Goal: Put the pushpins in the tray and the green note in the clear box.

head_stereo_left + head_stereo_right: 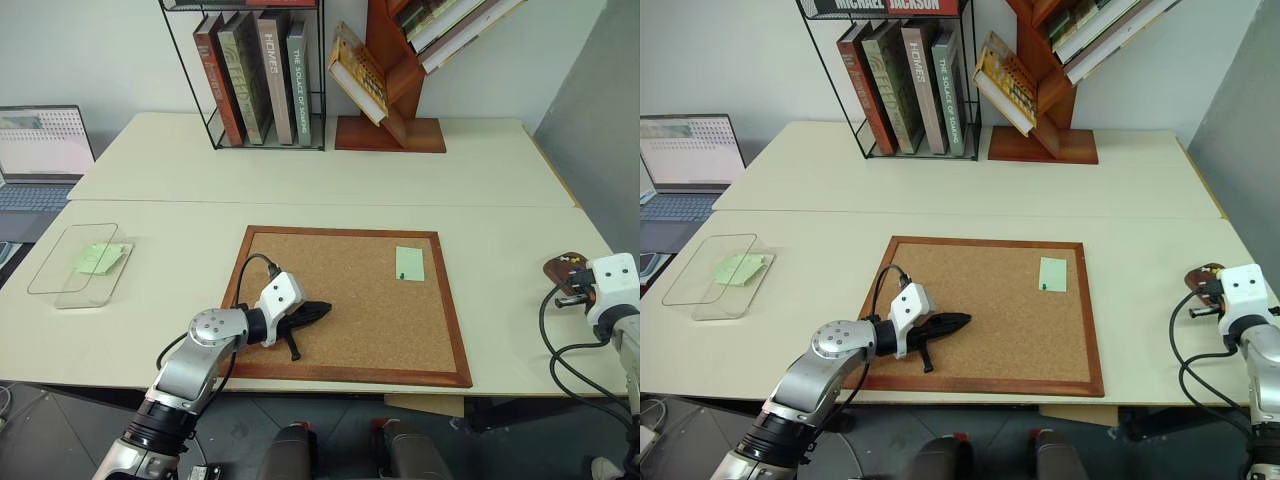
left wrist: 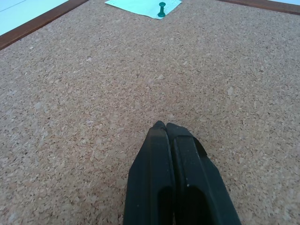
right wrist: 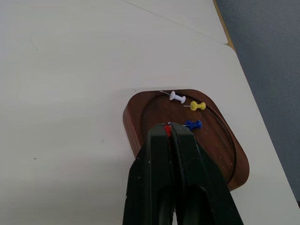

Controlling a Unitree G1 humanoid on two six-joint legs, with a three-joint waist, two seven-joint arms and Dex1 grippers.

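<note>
Far to the left I see the clear box [image 1: 62, 270] with a lime slip lying in it. Next comes my left gripper [image 1: 308, 313], pinched tight on nothing, resting low over the corkboard [image 1: 350, 360]. Further right on the board is the green note [image 1: 409, 263], held down by a green pushpin [image 2: 161, 9]. At the far right sits the tray [image 3: 140, 112], with white, yellow and blue pins inside. My right gripper [image 3: 167, 129] hangs right over it, squeezing the red pushpin [image 3: 167, 130] at its tips. I think the good way is to keep low over the tray's middle, then let go gently, so the tiny pin drops inside and does not bounce out.
</note>
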